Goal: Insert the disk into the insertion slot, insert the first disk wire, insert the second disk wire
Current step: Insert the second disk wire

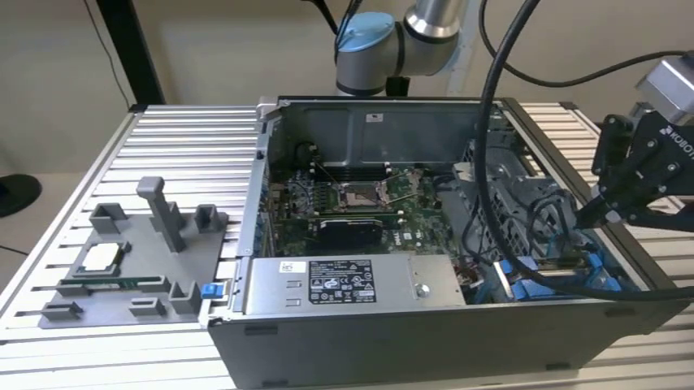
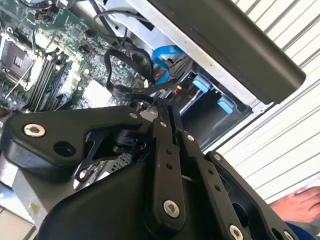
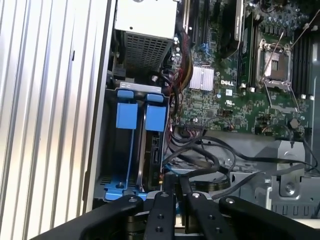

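Observation:
The insertion slot (image 3: 112, 150) is a grey metal bay with blue rails at the open computer case's corner; it sits low on the exterior view's right (image 1: 542, 284). Two blue tabs (image 3: 155, 118) cap it. Under one tab a dark flat slab (image 3: 152, 150) stands edge-on in the bay, likely the disk. My gripper (image 3: 177, 192) hovers just above the bay's end, fingers pressed together. In the second wrist view the gripper (image 2: 164, 111) is beside black disk wires (image 2: 120, 87) that loop up to its tips. I cannot tell whether a wire is pinched. The gripper (image 1: 600, 218) hangs over the case's edge.
A grey labelled power-supply box (image 1: 325, 280) lies along the case's front, the motherboard (image 1: 347, 207) behind it. A grey fixture (image 1: 130, 268) with small parts stands on the slatted table at the exterior view's left. A person's hand (image 2: 300, 205) rests on the table beside the case.

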Robot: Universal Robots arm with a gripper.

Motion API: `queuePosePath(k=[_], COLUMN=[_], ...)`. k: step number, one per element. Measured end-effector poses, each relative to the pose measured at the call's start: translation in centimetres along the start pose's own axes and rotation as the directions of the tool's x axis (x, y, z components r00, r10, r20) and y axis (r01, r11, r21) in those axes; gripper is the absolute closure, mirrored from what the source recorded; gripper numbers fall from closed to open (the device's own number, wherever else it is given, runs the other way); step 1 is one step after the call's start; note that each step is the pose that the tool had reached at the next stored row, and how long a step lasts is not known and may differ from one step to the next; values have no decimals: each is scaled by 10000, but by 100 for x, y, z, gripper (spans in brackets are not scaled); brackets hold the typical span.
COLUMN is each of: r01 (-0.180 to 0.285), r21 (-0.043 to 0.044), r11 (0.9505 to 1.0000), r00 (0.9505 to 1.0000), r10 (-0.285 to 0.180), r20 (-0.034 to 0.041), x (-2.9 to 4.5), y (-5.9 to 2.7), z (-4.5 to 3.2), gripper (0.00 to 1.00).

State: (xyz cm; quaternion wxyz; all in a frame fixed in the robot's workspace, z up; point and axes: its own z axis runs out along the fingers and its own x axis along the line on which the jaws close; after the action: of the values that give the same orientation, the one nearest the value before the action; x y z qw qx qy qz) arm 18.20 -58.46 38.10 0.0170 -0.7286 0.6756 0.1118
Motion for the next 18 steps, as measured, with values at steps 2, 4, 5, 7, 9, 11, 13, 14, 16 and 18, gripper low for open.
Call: queuePosePath(k=[2, 4, 5, 7, 9, 11, 13, 14, 16, 18], r01=[0, 1, 0, 0, 0, 3, 9, 12, 18, 23], r21=[0, 0, 0, 0, 0, 16, 47, 66, 100, 128], r11=[10000, 10000, 10000, 10000, 10000, 10000, 10000, 10000, 9999, 9999], r00=[10000, 10000, 10000, 10000, 10000, 10000, 10000, 10000, 10000, 10000], r10=[0, -1, 0, 0, 0, -3, -9, -12, -18, -23], r20=[1, 1, 1, 1, 0, 1, -3, -5, -8, -11], x=[-8, -14, -14, -10, 2, 17, 34, 44, 68, 89], y=[30, 58, 71, 94, 117, 142, 168, 183, 212, 238], z=[-42, -85, -102, -123, -131, -130, -129, -129, -128, -126], gripper=[100, 100, 100, 100, 100, 100, 100, 100, 100, 100])
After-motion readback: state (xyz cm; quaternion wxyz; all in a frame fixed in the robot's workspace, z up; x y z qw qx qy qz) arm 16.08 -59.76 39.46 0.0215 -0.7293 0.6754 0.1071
